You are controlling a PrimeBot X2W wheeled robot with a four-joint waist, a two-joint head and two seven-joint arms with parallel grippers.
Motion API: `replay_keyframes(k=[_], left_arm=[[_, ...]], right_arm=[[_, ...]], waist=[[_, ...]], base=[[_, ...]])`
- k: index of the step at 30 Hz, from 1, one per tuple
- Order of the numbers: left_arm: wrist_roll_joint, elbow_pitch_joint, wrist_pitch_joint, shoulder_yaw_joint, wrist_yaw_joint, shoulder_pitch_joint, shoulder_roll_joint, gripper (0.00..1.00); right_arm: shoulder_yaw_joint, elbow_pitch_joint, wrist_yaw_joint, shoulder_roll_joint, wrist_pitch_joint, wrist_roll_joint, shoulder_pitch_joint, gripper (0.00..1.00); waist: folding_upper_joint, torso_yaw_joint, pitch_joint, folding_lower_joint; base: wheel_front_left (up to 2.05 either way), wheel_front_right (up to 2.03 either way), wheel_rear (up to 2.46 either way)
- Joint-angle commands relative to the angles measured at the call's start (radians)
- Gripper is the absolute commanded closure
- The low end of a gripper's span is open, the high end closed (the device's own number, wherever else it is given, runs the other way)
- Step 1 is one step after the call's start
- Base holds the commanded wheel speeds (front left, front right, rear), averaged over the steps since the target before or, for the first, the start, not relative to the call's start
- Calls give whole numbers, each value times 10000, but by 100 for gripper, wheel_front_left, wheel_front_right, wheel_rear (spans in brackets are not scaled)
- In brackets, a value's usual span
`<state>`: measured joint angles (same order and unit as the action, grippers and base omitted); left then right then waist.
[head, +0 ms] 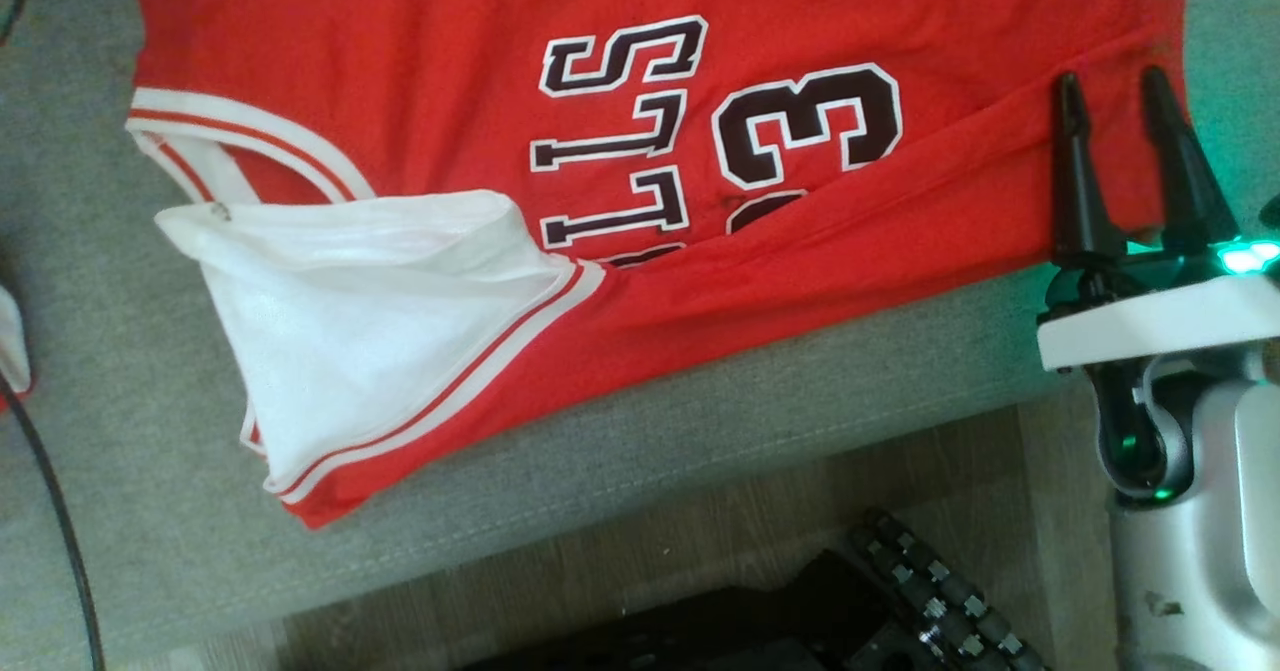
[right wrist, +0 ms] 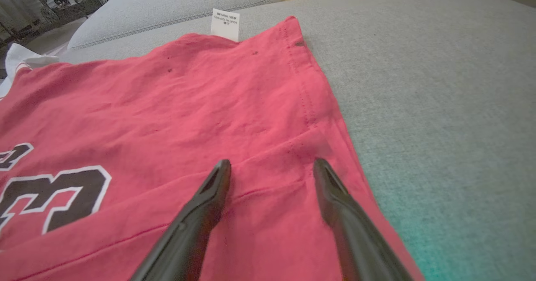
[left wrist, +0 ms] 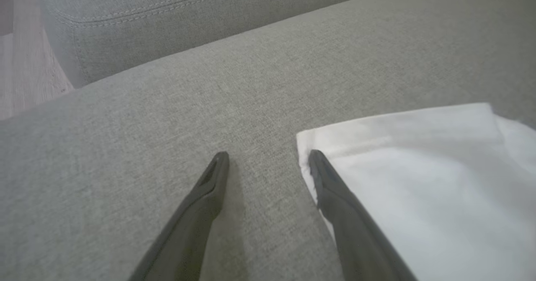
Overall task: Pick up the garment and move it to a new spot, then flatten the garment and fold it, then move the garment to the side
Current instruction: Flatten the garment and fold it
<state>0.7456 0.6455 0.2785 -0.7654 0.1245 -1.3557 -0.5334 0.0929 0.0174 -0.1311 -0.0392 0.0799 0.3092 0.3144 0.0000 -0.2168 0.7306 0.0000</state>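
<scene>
Right pincer (right wrist: 272,163) open over red jersey (right wrist: 167,117) (care tag (right wrist: 225,23) in wrist view); left pincer (left wrist: 268,155) open at white fabric (left wrist: 418,180) edge.

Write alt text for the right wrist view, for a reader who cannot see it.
The right hand, open, points across the hem edge of a red jersey lying on a grey sofa cushion. Part of a black, white-outlined number shows at lower left, and a small white label sticks out at the jersey's far edge.
</scene>
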Motion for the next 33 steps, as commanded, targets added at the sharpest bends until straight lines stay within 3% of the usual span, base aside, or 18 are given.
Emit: replay_keyframes(k=[1, 12, 13, 14, 16, 22, 33], left_arm=[[59, -176, -38, 218, 60, -518, -491, 0], [699, -248, 143, -982, 61, -952, -772, 0], [778, -286, 180, -1117, 61, -972, -813, 8], [875, -339, 225, -1259, 61, -984, -855, 53], [1094, -464, 298, -1533, 61, -993, -941, 100], [1501, -715, -140, -2109, 61, -1119, -1210, 100], [2045, -925, -1577, -2860, 61, -1446, -1178, 100]], right_arm=[[-140, 253, 4, -110, 81, 64, -64, 0], [-255, 127, 4, -110, 274, 258, 64, 0], [-256, 131, 4, -110, 276, 254, 80, 0], [-254, 146, 4, -110, 274, 242, 104, 0], [-257, 195, 4, -110, 248, 213, 178, 0], [-188, 246, 4, -110, -294, -29, 884, 0], [705, -1369, 4, -110, -3189, -1393, 4764, 0]], waist=[[0, -21, 22, 0], [0, -277, 113, 0], [0, -300, 117, 0], [0, -318, 118, 0], [0, -335, 111, 0], [0, -289, 2, 0], [0, 207, -357, 0]], base=[[0, 0, 0], [0, 0, 0], [0, 0, 0], [0, 0, 0], [0, 0, 0], [0, 0, 0], [0, 0, 0]])
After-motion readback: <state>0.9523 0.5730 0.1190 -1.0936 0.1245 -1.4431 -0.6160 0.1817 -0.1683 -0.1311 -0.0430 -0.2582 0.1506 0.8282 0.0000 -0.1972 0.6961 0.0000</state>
